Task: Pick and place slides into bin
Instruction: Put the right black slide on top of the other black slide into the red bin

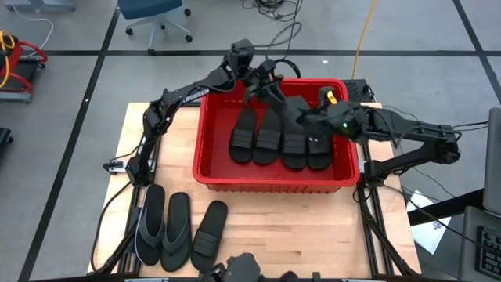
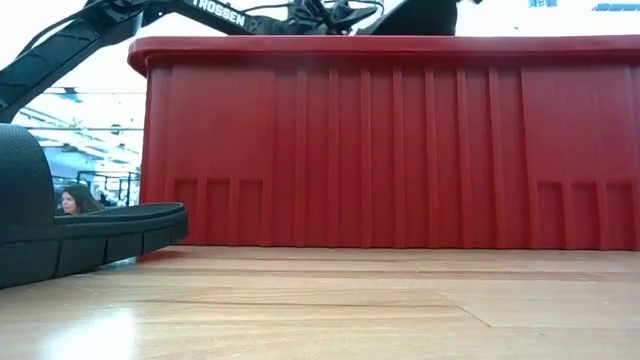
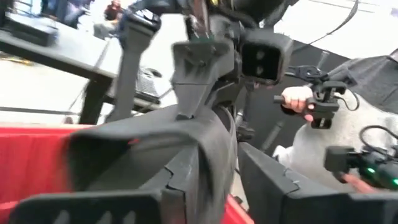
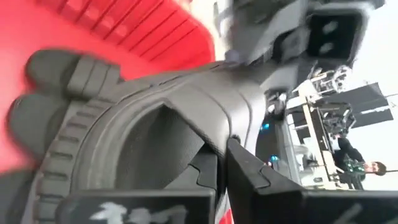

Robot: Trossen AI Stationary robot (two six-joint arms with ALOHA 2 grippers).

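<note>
A black band-strap slide hangs over the far part of the red bin, held between both grippers. My left gripper reaches in over the bin's far rim and is opening around it. My right gripper comes from the right and is shut on it. Several band slides lie side by side on the bin's floor. A thong pair and one band slide lie flat on the table near its front edge. My left gripper has a curved edge of the slide loosely between its two fingers; which part of the slide this is, I cannot tell. The slide is lifted clear above the bin. My right gripper has the slide by its wide band, near the ribbed sole edge. One finger lies against the band; whether it reaches under it, I cannot tell. The slide is clear of the bin's floor.
The bin's near wall fills the low view, with a slide's end on the wood at the left. Bare tabletop lies in front of the bin. A person stands beyond the table, another far off.
</note>
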